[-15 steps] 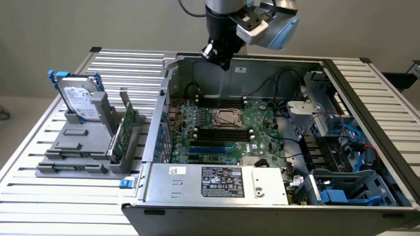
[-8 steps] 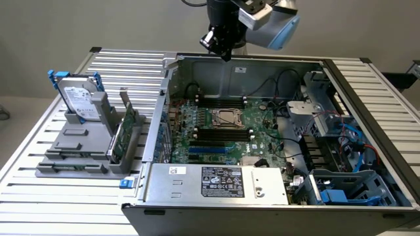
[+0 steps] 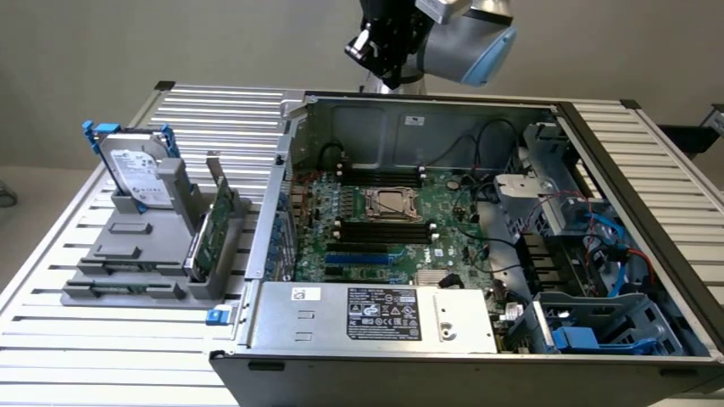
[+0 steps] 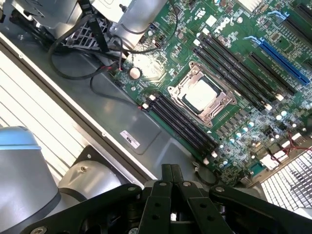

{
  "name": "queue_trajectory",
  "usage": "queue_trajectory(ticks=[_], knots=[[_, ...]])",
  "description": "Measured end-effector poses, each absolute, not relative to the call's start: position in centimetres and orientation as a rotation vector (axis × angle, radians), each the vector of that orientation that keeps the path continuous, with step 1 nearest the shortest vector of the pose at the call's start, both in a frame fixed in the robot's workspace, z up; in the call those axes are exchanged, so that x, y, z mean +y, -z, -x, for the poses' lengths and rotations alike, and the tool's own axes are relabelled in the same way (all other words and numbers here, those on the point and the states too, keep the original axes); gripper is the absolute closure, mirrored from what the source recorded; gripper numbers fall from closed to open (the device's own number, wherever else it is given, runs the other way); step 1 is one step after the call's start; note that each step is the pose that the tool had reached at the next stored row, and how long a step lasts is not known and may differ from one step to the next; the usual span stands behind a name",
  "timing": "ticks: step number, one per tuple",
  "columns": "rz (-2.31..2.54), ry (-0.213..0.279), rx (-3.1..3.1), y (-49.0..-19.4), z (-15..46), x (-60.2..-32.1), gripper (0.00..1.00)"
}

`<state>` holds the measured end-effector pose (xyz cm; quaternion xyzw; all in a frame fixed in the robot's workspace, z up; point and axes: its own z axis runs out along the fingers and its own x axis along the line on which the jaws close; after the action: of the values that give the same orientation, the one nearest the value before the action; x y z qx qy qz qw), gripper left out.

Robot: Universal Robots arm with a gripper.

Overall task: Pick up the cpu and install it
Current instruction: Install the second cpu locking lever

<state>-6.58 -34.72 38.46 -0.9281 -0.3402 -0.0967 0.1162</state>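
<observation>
The cpu (image 3: 392, 203) (image 4: 202, 93), a small silvery square, lies flat in the socket in the middle of the green motherboard (image 3: 447, 246), with the socket's metal frame around it. My gripper (image 3: 387, 68) (image 4: 170, 171) hangs well above the far wall of the open computer case (image 3: 430, 127), away from the cpu. Its black fingers (image 4: 166, 178) are pressed together with nothing between them.
Black memory slots (image 4: 180, 122) flank the socket, and cables run along the case's far wall and the exterior view's right. A power supply (image 3: 374, 314) fills the case's near side. Left of the case a grey holder (image 3: 136, 254) carries a hard drive (image 3: 136, 174) and a green card (image 3: 215, 229).
</observation>
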Motion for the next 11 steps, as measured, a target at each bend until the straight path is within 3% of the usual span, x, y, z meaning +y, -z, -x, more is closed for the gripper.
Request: queue_trajectory(ticks=[11], knots=[[2.718, 0.283, -0.996, -38.47, 6.58, -34.72, 0.89]])
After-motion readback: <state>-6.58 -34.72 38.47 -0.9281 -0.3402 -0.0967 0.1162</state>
